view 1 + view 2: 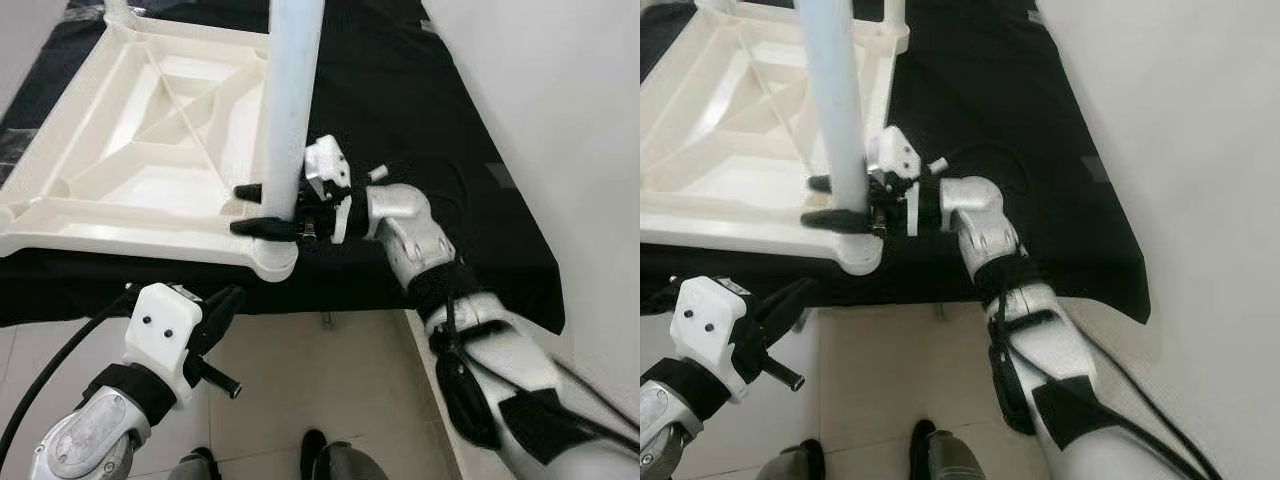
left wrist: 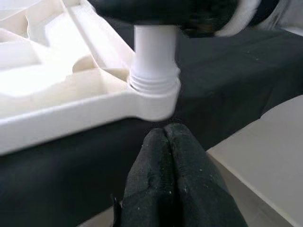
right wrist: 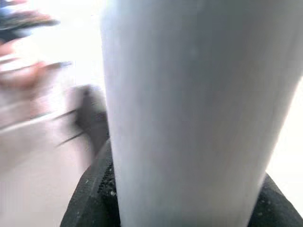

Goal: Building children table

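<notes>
A: Where does the work stand?

B: The tabletop point(image 1: 120, 150) lies underside up on a black cloth point(image 1: 400, 110). A leg point(image 1: 290, 100) stands upright in its near corner socket point(image 2: 154, 92).

A: And the grippers?

B: The right gripper point(image 1: 262, 208) clasps the leg low, just above the socket. The left gripper point(image 2: 173, 175), fingers pressed together and empty, waits below the table edge.

A: Handling?

B: Likely light, stiff, smooth plastic; a low grip probably steadies the leg best.

Black cloth point(image 1: 420, 120), pale tiled floor point(image 1: 330, 380), white wall point(image 1: 560, 90)
</notes>
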{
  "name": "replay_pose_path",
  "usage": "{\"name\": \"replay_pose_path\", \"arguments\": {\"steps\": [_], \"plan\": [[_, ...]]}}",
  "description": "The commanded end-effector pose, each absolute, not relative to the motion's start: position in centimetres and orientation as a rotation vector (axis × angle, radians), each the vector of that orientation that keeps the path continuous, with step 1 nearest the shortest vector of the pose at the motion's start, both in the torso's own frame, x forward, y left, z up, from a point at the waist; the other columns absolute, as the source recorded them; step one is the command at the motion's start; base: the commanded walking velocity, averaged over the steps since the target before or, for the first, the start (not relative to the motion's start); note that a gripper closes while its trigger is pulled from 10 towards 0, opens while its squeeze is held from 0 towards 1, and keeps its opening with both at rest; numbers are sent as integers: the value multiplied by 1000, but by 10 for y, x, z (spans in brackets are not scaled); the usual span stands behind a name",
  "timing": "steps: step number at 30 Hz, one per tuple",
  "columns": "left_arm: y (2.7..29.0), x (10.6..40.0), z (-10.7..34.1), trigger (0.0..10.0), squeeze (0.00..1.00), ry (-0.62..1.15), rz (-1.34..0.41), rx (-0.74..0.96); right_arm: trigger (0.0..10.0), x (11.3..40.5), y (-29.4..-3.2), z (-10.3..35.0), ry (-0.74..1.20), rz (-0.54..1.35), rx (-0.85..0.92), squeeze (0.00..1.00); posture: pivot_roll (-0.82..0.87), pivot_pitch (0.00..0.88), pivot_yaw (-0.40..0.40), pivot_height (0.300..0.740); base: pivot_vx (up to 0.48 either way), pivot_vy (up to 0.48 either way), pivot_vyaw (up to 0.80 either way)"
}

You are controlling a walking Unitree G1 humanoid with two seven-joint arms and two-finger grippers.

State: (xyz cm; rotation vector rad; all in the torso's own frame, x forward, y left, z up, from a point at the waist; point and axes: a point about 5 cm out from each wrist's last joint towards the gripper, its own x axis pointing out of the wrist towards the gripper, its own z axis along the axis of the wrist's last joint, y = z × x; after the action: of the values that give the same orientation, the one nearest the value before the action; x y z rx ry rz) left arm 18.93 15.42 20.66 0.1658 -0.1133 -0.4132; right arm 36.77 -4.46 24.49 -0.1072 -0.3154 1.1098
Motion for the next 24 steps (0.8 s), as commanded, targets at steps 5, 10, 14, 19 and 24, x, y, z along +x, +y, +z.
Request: {"name": "replay_pose_path", "arguments": {"steps": [5, 10, 14, 19, 24], "plan": [[151, 190, 201, 10000, 0, -85, -456, 153, 0, 340, -32, 173, -40, 661, -21, 0, 136, 318, -141, 740, 0, 0, 0], [151, 193, 202, 10000, 0, -94, -452, 150, 0, 344, -17, 175, -38, 709, 3, 0, 145, 298, -146, 740, 0, 0, 0], [153, 195, 202, 10000, 0, -104, -436, 155, 10000, 351, -16, 192, -63, 724, -36, 0, 152, 285, -159, 740, 0, 0, 0], [153, 198, 203, 10000, 0, -108, -434, 157, 10000, 349, -14, 208, -107, 784, -49, 510, 152, 276, -161, 740, 0, 0, 0], [151, 199, 203, 10000, 0, -115, -438, 160, 10000, 341, -9, 237, -242, 1101, 61, 1000, 160, 268, -165, 740, 0, 0, 0]]}}
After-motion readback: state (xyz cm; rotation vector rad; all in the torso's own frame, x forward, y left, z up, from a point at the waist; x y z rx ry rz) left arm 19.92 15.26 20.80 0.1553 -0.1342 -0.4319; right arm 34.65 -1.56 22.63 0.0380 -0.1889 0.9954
